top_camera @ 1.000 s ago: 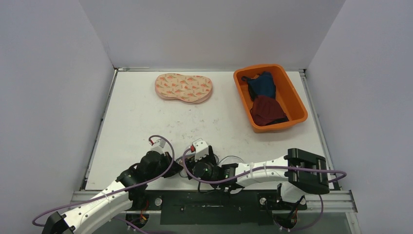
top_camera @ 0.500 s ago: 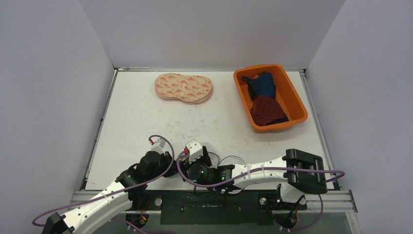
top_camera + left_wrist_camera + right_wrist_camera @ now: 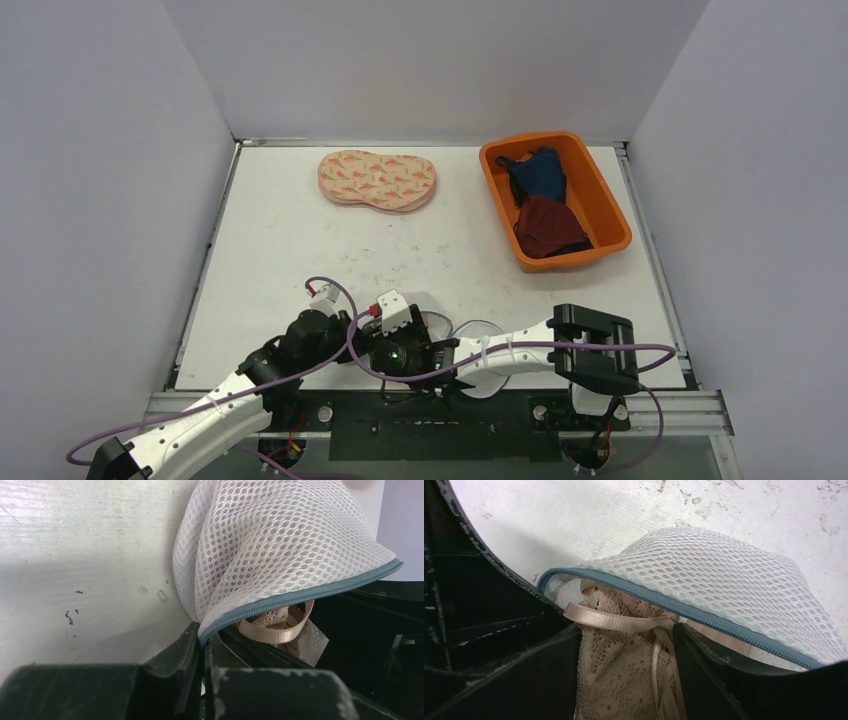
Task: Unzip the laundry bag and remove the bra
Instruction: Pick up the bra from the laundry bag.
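The white mesh laundry bag [image 3: 280,545] with a blue-grey zipper edge lies at the table's near edge, mostly under the arms in the top view [image 3: 478,338]. Its mouth gapes open. My left gripper [image 3: 202,640] is shut on the zipper edge at the bag's corner. The beige lace bra [image 3: 624,680] shows in the opening, its strap [image 3: 272,630] looping out. My right gripper [image 3: 626,645] reaches into the mouth, and the bra's lace fills the gap between its fingers [image 3: 714,680], touching both. Both grippers sit close together in the top view, the left gripper [image 3: 352,345] beside the right gripper [image 3: 420,350].
An orange bin [image 3: 530,138] at the back right holds a blue garment [image 3: 540,175] and a maroon one [image 3: 545,225]. A pink patterned pad [image 3: 378,180] lies at the back centre. Purple cables loop over both arms near the front edge.
The right arm has slid left and lower toward the left gripper, and its jaws have narrowed around the bra. The left arm has stayed put.
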